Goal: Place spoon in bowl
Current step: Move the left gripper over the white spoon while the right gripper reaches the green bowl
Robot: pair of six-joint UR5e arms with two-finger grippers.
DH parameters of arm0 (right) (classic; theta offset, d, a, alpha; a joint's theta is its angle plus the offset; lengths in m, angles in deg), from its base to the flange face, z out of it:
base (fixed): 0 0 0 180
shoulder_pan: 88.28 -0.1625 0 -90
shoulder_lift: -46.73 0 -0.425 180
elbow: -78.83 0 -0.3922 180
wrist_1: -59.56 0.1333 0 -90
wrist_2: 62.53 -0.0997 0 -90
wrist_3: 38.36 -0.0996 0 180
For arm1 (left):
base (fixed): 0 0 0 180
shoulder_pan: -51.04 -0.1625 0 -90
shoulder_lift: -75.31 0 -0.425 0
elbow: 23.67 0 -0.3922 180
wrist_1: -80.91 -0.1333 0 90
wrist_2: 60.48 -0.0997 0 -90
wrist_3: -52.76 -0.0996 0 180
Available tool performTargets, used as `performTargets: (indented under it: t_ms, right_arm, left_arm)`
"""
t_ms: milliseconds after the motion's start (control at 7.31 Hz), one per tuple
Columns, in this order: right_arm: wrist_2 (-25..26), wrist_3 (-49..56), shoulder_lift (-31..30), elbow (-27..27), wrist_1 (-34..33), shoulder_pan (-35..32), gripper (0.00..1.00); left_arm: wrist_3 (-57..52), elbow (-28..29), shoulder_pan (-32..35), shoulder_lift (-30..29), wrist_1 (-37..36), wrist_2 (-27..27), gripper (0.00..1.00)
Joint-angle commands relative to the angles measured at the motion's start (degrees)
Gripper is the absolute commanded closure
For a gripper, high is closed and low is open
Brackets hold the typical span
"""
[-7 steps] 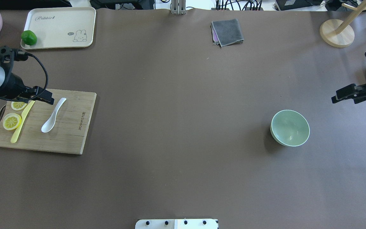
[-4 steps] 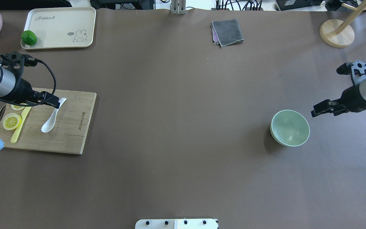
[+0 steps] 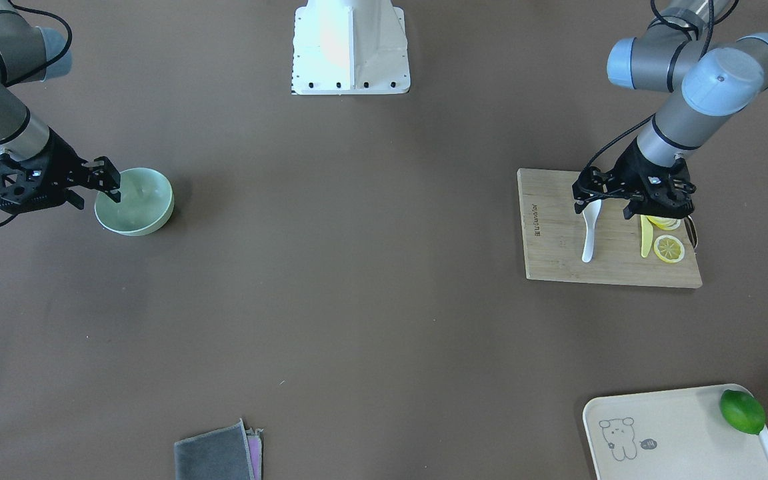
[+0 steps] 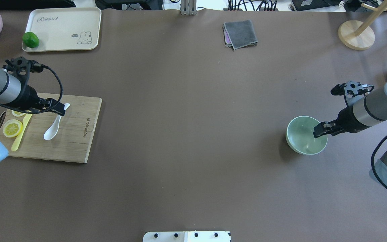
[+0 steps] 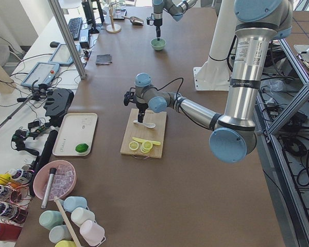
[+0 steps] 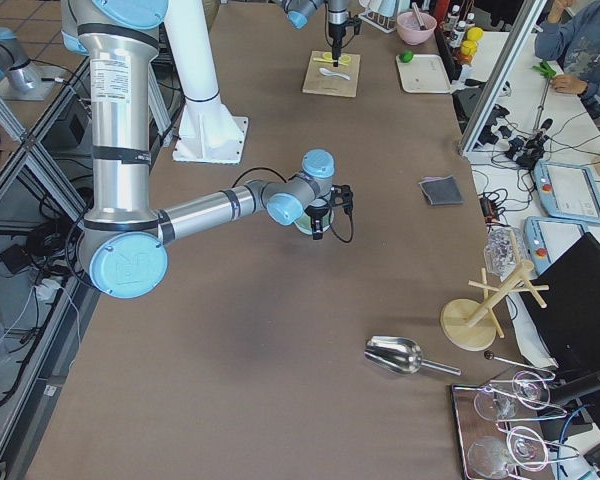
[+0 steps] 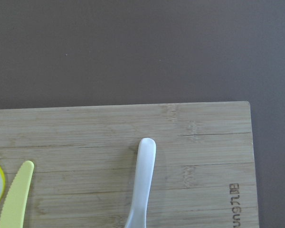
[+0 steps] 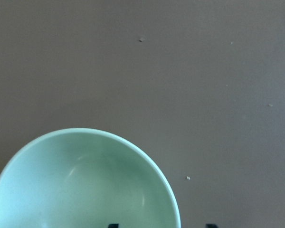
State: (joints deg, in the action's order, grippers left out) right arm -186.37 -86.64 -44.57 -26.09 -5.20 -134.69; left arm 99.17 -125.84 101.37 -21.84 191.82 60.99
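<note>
The white spoon (image 4: 54, 129) lies on the wooden cutting board (image 4: 76, 141), scoop toward the robot; it also shows in the front view (image 3: 589, 243) and the left wrist view (image 7: 141, 190). My left gripper (image 4: 59, 109) hovers open just above the spoon, with nothing in it. The mint-green bowl (image 4: 302, 136) stands empty on the table's right side. My right gripper (image 4: 319, 130) is open and empty over the bowl's right rim. The right wrist view shows the bowl (image 8: 80, 190) with my fingertips (image 8: 113, 225) at the bottom edge.
Lemon slices (image 4: 12, 128) and a yellow plastic knife (image 4: 20, 134) lie on the board left of the spoon. A cream tray (image 4: 62, 30) with a lime (image 4: 30, 39), a grey cloth (image 4: 240, 33) and a wooden stand (image 4: 356, 35) sit along the far edge.
My left gripper has come down a little over the spoon. My right gripper has come in from the right edge to the bowl's rim.
</note>
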Motion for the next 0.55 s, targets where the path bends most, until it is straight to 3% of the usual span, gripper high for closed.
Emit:
performTargets:
  t_ms: [0, 137, 274, 411]
  right_arm:
    - [0.0, -1.1, 0.0, 0.0, 0.0, 0.9, 0.71]
    - [-0.1, -1.0, -0.1, 0.0, 0.0, 0.8, 0.79]
    - [-0.2, -1.0, -0.1, -0.1, 0.0, 0.8, 0.94]
    - [-0.4, -1.1, 0.1, -0.5, 0.0, 0.8, 1.0]
  left_arm:
    - [0.0, 0.7, -0.3, 0.0, 0.0, 0.0, 0.03]
    - [0.0, 0.7, -0.4, 0.0, 0.0, 0.0, 0.03]
    - [0.0, 0.8, -0.8, 0.1, 0.0, -0.1, 0.03]
    - [0.0, 1.2, -1.5, 0.3, 0.0, -1.9, 0.06]
